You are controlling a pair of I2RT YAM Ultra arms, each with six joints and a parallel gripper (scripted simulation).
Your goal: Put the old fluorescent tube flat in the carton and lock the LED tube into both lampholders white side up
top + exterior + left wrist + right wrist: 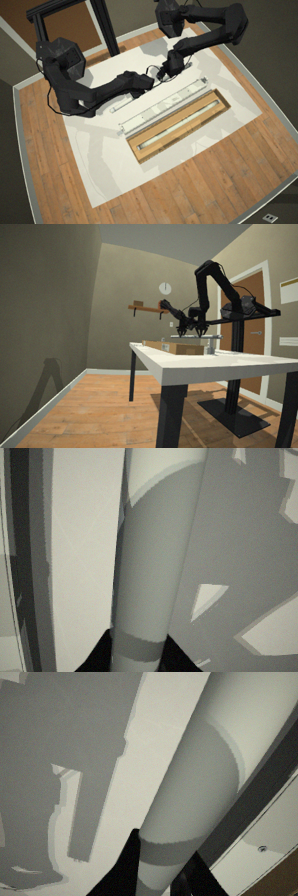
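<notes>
The old fluorescent tube (pixel 176 125) lies along the inside of the carton (pixel 226 102) (pixel 196 350). The fixture (pixel 152 112) stands beside the carton, with no tube between its lampholders (pixel 121 128) (pixel 204 80). The LED tube (pixel 121 105) (pixel 215 336) (pixel 150 573) (pixel 190 792) hangs level or nearly so in the air behind the fixture, in both grippers. My left gripper (pixel 161 78) (pixel 200 335) (pixel 135 639) is shut on it near mid-length. My right gripper (pixel 138 95) (pixel 181 335) (pixel 158 843) is shut on it towards its other end. Which side faces up I cannot tell.
The carton sits flat on the white bench (pixel 102 182) (pixel 234 362), in front of the fixture. The two wrists are close together above the LED tube. A dark post (pixel 105 29) stands behind the bench between the arm bases.
</notes>
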